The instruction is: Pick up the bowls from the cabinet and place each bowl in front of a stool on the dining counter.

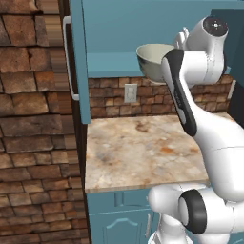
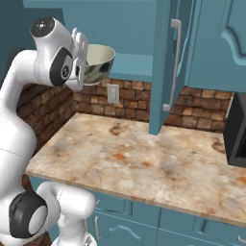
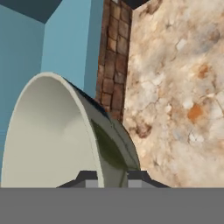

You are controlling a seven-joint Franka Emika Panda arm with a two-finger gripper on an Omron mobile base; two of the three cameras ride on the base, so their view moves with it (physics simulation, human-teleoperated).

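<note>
The gripper (image 3: 113, 177) was clamped on the rim of one bowl (image 1: 153, 61), one finger inside the wall and one outside, as the hand view showed plainly. The bowl (image 2: 98, 62), beige-olive with a pale interior, hung clear of the shelf, held in the air in front of the open cabinet (image 1: 107, 33) and above the stone worktop (image 1: 143, 152). It touched nothing but the fingers. In both base views it sat roughly level, mouth upward, with the hand gripping the rim on the side towards the arm.

The bowl lay directly ahead of the gripper, its body extending away from the fingers toward the cabinet interior. The cabinet door (image 2: 168, 62) stood open just beside it on the robot's right, with its bar handle (image 2: 175, 62) facing outward.

In my judgement the withdrawal was the step in hand. The coming move would turn on lowering the bowl onto the stone worktop, keeping it off the door edge. A second bowl could not be made out.
</note>
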